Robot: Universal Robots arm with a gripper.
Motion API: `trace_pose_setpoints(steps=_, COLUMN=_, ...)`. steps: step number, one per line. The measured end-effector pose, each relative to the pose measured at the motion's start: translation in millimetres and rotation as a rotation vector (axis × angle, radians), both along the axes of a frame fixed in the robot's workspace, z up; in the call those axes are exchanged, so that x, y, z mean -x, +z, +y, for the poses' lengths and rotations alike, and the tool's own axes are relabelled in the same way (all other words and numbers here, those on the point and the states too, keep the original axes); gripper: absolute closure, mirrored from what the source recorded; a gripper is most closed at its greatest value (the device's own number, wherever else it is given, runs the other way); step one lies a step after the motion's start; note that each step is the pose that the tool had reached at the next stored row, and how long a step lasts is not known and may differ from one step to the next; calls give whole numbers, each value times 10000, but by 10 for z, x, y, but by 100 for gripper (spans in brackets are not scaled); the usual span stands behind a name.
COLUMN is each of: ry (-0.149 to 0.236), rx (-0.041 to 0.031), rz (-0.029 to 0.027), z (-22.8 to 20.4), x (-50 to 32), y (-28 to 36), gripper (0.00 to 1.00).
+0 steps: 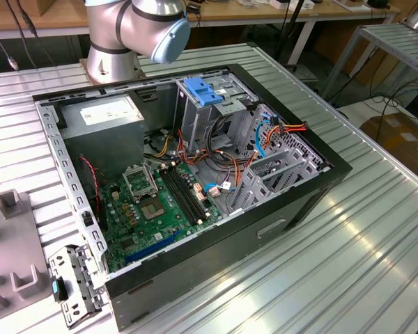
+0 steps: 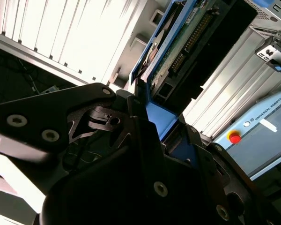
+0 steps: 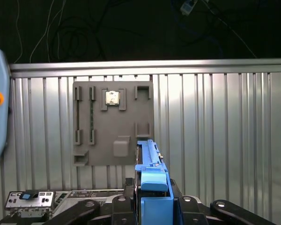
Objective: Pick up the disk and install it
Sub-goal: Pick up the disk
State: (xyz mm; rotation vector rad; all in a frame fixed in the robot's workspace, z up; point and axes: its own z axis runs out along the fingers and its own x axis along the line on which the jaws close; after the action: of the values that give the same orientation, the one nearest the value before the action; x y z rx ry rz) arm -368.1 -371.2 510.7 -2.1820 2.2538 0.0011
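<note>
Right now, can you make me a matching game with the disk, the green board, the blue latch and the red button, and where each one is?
1 disk
2 green board
3 blue latch
4 red button

A on top of the metal cage
B on the pale control box
C gripped in the hand
D flat inside the computer case

Pairs: 1-C, 2-D, 3-A, 4-B

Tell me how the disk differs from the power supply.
The disk is clamped in the gripper over the table; the power supply sits inside the case. The disk has blue side rails; the power supply is grey with a white sticker. Both are rectangular computer parts.
</note>
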Motion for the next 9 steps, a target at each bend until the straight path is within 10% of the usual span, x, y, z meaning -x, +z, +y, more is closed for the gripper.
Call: trace_pose_setpoints(steps=9, ry=1, rx=0, rz=1, z=0, x=-116, y=0, gripper=63)
